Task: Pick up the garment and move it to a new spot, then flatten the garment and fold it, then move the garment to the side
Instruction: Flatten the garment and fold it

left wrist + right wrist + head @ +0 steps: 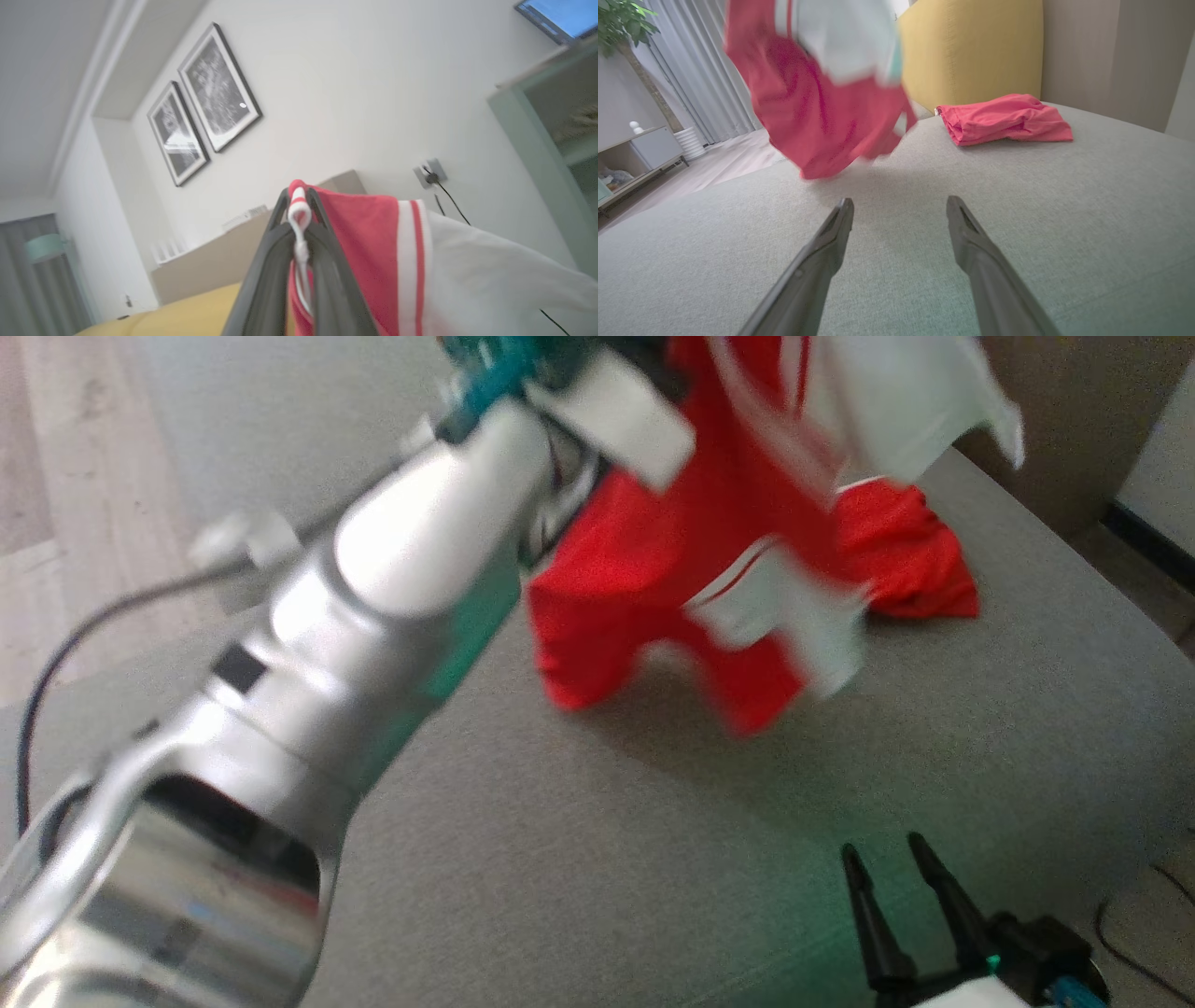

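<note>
Left wrist view: left tool [299, 198] clamped on red/white garment [369, 242], item lifted, prob. mid-move (blurred). Apart, idle: right tool [900, 200]. Flatten, fold, set-aside pending.

Left forearm [392, 579]: a smooth, rounded, glossy silver-white shell is noted, marked with a small black square [238, 667]. A thin dark cable [65, 644] is seen alongside. Teal fitting [490, 369] and white block [616, 415] at the wrist. Right gripper [884, 847]: long black tapered fingers. Left gripper [298, 192]: dark grey fingers.
</note>
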Robot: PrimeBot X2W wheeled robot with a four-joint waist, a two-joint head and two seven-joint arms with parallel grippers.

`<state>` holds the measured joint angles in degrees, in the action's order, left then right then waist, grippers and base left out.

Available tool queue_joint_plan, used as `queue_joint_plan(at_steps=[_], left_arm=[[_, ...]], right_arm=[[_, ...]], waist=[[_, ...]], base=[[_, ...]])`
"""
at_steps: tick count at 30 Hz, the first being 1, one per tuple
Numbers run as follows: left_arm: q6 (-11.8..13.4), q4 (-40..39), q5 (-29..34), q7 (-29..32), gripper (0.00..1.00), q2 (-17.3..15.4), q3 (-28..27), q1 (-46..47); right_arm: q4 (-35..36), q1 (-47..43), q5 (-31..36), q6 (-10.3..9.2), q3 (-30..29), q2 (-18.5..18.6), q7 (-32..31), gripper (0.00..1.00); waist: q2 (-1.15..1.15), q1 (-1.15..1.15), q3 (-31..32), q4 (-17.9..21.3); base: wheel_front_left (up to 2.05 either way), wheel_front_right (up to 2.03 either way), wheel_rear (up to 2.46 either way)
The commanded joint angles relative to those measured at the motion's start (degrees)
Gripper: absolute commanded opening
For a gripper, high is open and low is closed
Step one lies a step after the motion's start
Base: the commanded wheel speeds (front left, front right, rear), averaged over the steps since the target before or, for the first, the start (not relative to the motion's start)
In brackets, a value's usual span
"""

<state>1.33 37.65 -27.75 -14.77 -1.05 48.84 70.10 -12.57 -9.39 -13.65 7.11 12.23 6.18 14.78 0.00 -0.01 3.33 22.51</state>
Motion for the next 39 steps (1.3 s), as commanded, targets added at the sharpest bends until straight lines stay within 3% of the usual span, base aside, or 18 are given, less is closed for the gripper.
queue_joint_plan(at_steps=[1,6,13,14,15,16,21,25,32,39], left_arm=[[0.72,-1.15,-0.32,-0.23,0.00,-1.97,-3.94,3.41],[1.23,-0.84,-0.80,-0.23,0.00,-4.82,-7.95,-2.26],[0.77,1.39,-3.63,-0.23,0.03,-11.90,-10.23,-24.72],[0.41,1.39,-3.84,-0.23,0.21,-12.62,-11.05,-27.36],[0.27,1.81,-4.05,-0.23,0.66,-13.30,-12.07,-29.78],[0.63,2.19,-3.89,-0.23,1.00,-13.95,-13.29,-31.72],[3.68,0.64,-0.35,-0.23,1.00,-15.80,-19.35,-38.83],[6.70,-4.89,3.94,-0.23,1.00,-15.42,-23.68,-43.93],[5.04,-12.22,11.00,-0.23,1.00,-11.16,-21.16,-50.80],[3.26,-6.25,16.19,-0.23,1.00,-7.03,-14.73,-51.70]], right_arm=[[1.82,1.53,-0.24,0.37,0.48,0.62,0.22,1.00],[2.91,0.82,0.10,0.37,-1.33,0.60,0.22,1.00],[3.69,0.37,0.55,0.37,-2.31,0.88,0.22,1.00],[3.72,0.42,0.60,0.37,-2.23,1.02,0.22,1.00],[3.68,0.50,0.65,0.37,-2.09,1.23,0.22,1.00],[3.60,0.62,0.64,0.37,-1.89,1.45,0.22,1.00],[3.58,1.12,0.45,0.37,-1.39,2.13,0.22,1.00],[3.74,0.91,0.38,0.37,-1.67,2.45,0.22,1.00],[3.82,1.03,0.53,0.37,-1.83,2.10,0.22,1.00],[3.67,2.38,0.53,0.37,-0.80,1.67,0.22,1.00]], waist=[[0.00,0.01,0.68,-1.99],[0.00,0.01,0.44,-7.37],[0.00,0.01,-2.49,-14.42],[0.00,0.01,-2.97,-15.07],[0.00,0.01,-3.38,-15.63],[0.00,0.01,-3.73,-16.05],[0.00,0.01,-4.49,-17.04],[0.00,0.01,-4.70,-17.63],[0.00,0.01,-5.90,-17.97],[0.00,0.01,-7.65,-17.27]], base=[[0.00,0.00,0.00],[0.00,0.00,0.00],[0.00,0.00,0.00],[0.00,0.00,0.00],[0.00,0.00,0.00],[0.00,0.00,0.00],[0.00,0.00,0.00],[0.00,0.00,0.00],[0.00,0.00,0.00],[0.00,0.00,0.00]])
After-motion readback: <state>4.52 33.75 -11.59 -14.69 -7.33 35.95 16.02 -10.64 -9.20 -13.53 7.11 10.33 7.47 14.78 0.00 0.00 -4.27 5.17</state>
